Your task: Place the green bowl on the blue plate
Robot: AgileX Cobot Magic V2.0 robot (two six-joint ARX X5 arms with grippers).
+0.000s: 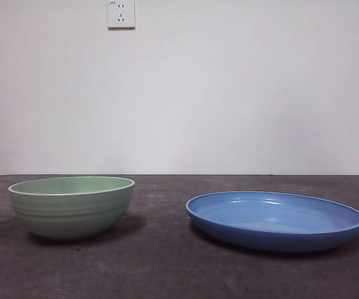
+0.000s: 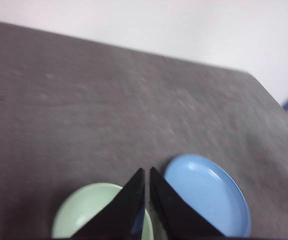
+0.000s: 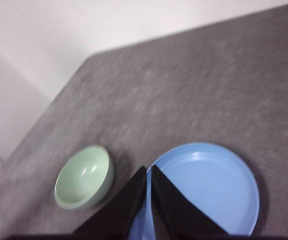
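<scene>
Standing upright on the table (image 1: 167, 268), apart from the plate (image 1: 275, 219): bowl (image 1: 71, 206), below the left gripper (image 2: 147, 172). Likely rigid, smooth, breakable, fairly light; best pinched across its rim. Both grippers, right (image 3: 148, 170) included, clenched and empty, high above.

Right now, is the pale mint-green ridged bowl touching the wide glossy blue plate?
Apart. The front view shows bare dark table between the pale mint-green ridged bowl and the wide glossy blue plate; the right wrist view shows the same gap.
</scene>
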